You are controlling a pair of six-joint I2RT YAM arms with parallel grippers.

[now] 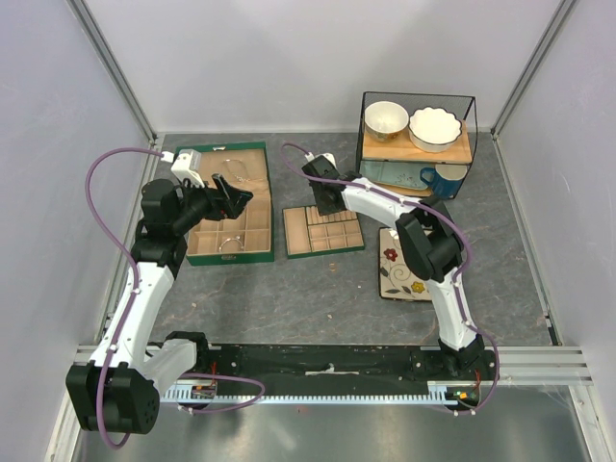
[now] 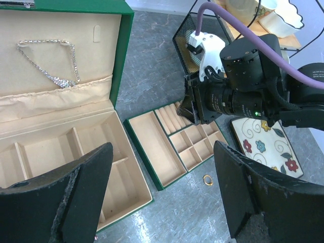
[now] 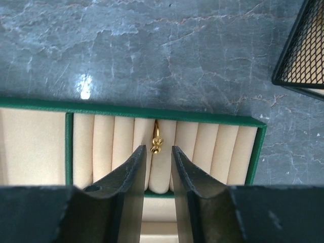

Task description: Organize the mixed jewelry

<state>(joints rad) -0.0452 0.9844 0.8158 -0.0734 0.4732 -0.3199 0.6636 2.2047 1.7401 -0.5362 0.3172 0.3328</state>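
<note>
Gold ring (image 3: pixel 157 137) stands wedged between the padded rolls (image 3: pixel 121 147) of the tray (image 3: pixel 167 115), which grip it upright. My right pincer (image 3: pixel 158 150) hovers just behind it, slightly parted, holding nothing. My left pincer (image 2: pixel 163 147) gapes wide and empty over the box (image 2: pixel 45 152), whose lid (image 2: pixel 91 55) carries a necklace (image 2: pixel 50 66). Another ring (image 2: pixel 207 179) lies loose on the grey marbled tabletop (image 3: pixel 152 50), between pale walls (image 1: pixel 289 58).

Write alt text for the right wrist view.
A small gold ring sits in a slot of the tan ring rolls in the green-edged tray, right at the slightly parted fingertips of the right gripper. Grey stone-look tabletop behind; black mesh rack corner upper right.
</note>
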